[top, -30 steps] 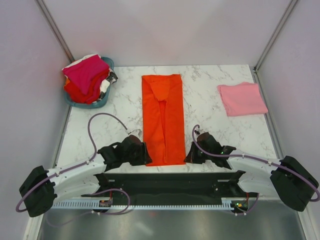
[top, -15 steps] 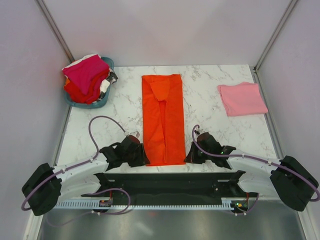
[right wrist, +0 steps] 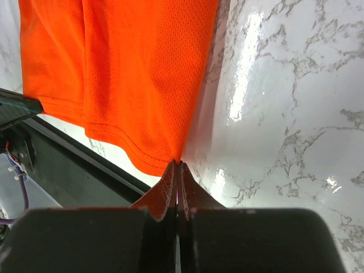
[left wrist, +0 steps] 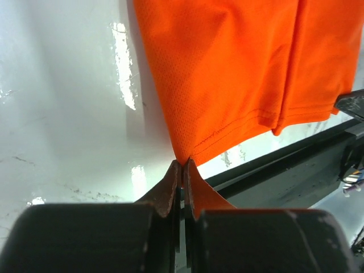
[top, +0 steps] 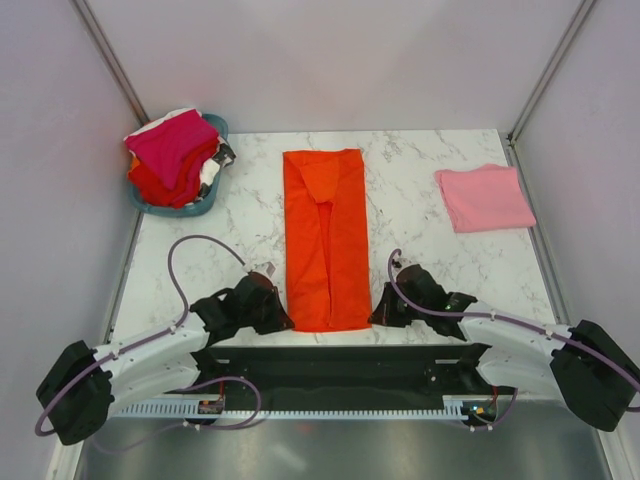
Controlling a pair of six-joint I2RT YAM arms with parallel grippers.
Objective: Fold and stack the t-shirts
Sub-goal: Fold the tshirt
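Observation:
A bright orange-red t-shirt [top: 325,235] lies in a long folded strip down the middle of the table. My left gripper [top: 282,318] is shut on its near left hem corner [left wrist: 185,158]. My right gripper [top: 377,315] is shut on its near right hem corner [right wrist: 177,161]. Both corners are lifted slightly off the table. A folded light pink t-shirt [top: 484,197] lies at the far right. Magenta, red and white t-shirts [top: 172,152] are piled in the teal basket [top: 216,127] at the far left.
The marble table's near edge and the black arm-base plate [top: 340,365] lie just below the shirt's hem. Side walls close the table in left and right. Bare marble lies between the orange-red shirt and the pink one.
The left arm has shifted slightly left and toward the near side at its base end. The left gripper has just shut on its hem corner, and the right remains shut on the other. The shirt's near hem looks slightly narrower.

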